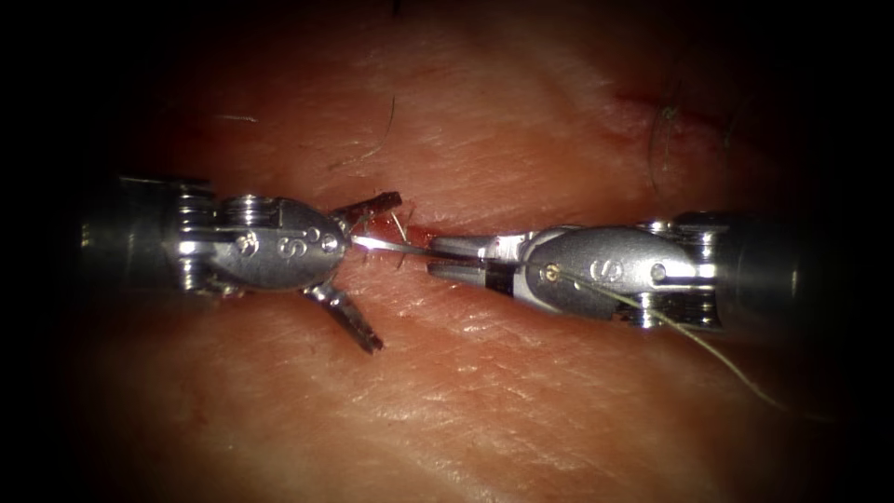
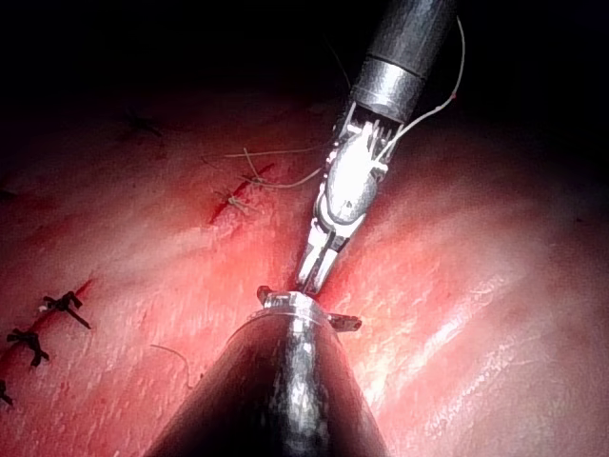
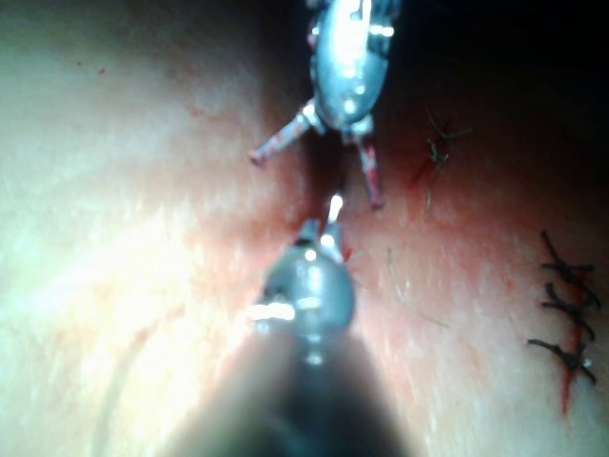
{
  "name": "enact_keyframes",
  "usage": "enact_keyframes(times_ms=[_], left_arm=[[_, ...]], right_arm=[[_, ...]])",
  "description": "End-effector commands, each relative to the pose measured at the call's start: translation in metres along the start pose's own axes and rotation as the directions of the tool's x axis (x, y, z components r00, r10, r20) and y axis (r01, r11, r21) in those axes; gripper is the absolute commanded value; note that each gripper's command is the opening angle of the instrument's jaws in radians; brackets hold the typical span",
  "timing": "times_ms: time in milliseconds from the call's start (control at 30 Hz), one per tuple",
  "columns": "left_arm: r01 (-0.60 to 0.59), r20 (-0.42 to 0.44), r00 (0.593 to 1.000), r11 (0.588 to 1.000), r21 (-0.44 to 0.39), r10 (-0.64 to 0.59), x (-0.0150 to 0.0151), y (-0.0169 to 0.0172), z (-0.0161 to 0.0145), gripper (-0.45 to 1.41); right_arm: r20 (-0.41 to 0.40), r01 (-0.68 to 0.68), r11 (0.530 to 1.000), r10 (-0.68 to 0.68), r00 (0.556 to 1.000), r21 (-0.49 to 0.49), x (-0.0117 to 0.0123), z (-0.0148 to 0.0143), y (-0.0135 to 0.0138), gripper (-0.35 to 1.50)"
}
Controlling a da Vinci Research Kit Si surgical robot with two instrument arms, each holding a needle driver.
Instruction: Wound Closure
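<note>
right tool [image 1: 442, 258] fingers clamped on the needle [image 1: 391, 245], lying level mid-frame; its tip sits between the left tool [image 1: 363, 270] fingers, spread wide, empty

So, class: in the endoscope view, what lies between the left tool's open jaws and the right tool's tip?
The needle, held by the right tool, over the cut.

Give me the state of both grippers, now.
Left gripper: open, holding nothing.
Right gripper: shut on the needle, which lies over the cut.
</note>
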Motion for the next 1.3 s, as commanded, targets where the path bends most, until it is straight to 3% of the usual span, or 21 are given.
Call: enact_keyframes(times_ms=[33, 333, 733, 767, 800, 833, 867, 900, 1167, 1267, 1300], left_arm=[[-0.004, 0.019, 1.000, 1.000, -0.003, 0.004, 0.0000, -0.0002, 0.0009, 1.23], [-0.018, 0.181, 0.983, 0.999, -0.028, 0.023, -0.0024, -0.0026, 0.0028, 1.06], [-0.006, 0.197, 0.980, 1.000, -0.027, 0.011, -0.0011, -0.0026, 0.0038, 0.88], [-0.006, 0.197, 0.980, 1.000, -0.027, 0.011, -0.0011, -0.0026, 0.0038, 0.83], [-0.007, 0.195, 0.981, 0.999, -0.033, 0.013, -0.0012, -0.0027, 0.0036, 0.44], [-0.007, 0.193, 0.981, 0.999, -0.039, 0.015, -0.0012, -0.0027, 0.0036, 0.19], [-0.008, 0.192, 0.981, 0.999, -0.043, 0.016, -0.0012, -0.0027, 0.0036, -0.23], [-0.010, 0.190, 0.982, 0.999, -0.048, 0.019, -0.0013, -0.0027, 0.0036, -0.45], [-0.025, 0.175, 0.984, 0.998, -0.066, 0.036, -0.0017, -0.0038, 0.0027, -0.45], [-0.028, 0.162, 0.986, 0.998, -0.052, 0.036, -0.0017, -0.0041, 0.0023, -0.45], [-0.023, 0.157, 0.987, 0.998, -0.050, 0.030, -0.0018, -0.0041, 0.0022, -0.45]], right_arm=[[0.008, 0.048, 0.999, -0.048, 0.999, -0.007, 0.0008, 0.0011, -0.0004, -0.35], [0.052, 0.314, 0.948, -0.312, 0.949, -0.042, 0.0028, -0.0003, -0.0008, -0.35], [0.192, 0.525, 0.851, -0.519, 0.833, 0.019, 0.0049, 0.0002, -0.0021, -0.35], [0.196, 0.528, 0.849, -0.521, 0.830, 0.020, 0.0050, 0.0002, -0.0021, -0.35], [0.204, 0.529, 0.848, -0.523, 0.827, 0.028, 0.0050, 0.0002, -0.0022, -0.35], [0.204, 0.529, 0.848, -0.523, 0.827, 0.028, 0.0051, 0.0002, -0.0022, -0.35], [0.207, 0.530, 0.848, -0.524, 0.827, 0.028, 0.0051, 0.0002, -0.0023, -0.35], [0.207, 0.530, 0.848, -0.524, 0.826, 0.028, 0.0052, 0.0001, -0.0023, -0.35], [0.185, 0.544, 0.838, -0.540, 0.821, 0.035, 0.0058, 0.0000, -0.0026, -0.35], [0.185, 0.478, 0.878, -0.473, 0.861, 0.022, 0.0057, -0.0001, -0.0025, -0.35], [0.188, 0.431, 0.902, -0.424, 0.886, 0.004, 0.0057, -0.0002, -0.0025, 0.05]])
